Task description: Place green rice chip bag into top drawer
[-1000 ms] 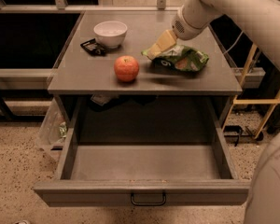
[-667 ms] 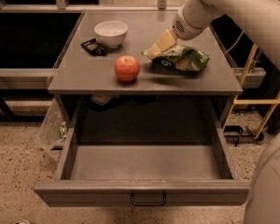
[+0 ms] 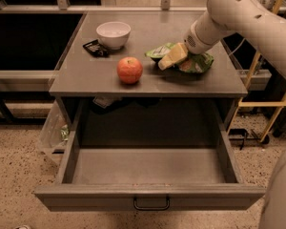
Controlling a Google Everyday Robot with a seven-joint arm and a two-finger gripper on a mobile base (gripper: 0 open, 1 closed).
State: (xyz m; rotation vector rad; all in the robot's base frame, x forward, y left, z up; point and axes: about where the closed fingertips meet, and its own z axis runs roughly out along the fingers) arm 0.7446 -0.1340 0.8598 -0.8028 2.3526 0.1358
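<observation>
Green rice chip bag [image 3: 200, 64]: crumpled, shiny green-and-white foil, lying right of centre on the tabletop [image 3: 86, 73], above the open top drawer [image 3: 86, 197]. Gripper [image 3: 170, 60] is down on the bag's left part; whether it has a hold cannot be told.

The green rice chip bag [image 3: 199, 63], a crinkled green-and-white foil pack, lies flat on the right half of the counter [image 3: 86, 75], with the gripper [image 3: 168, 61] down on its left part. The top drawer [image 3: 86, 198], grey metal with a dark wire handle [image 3: 151, 204] at the centre of its front panel, stands pulled open below the counter's front edge.
</observation>
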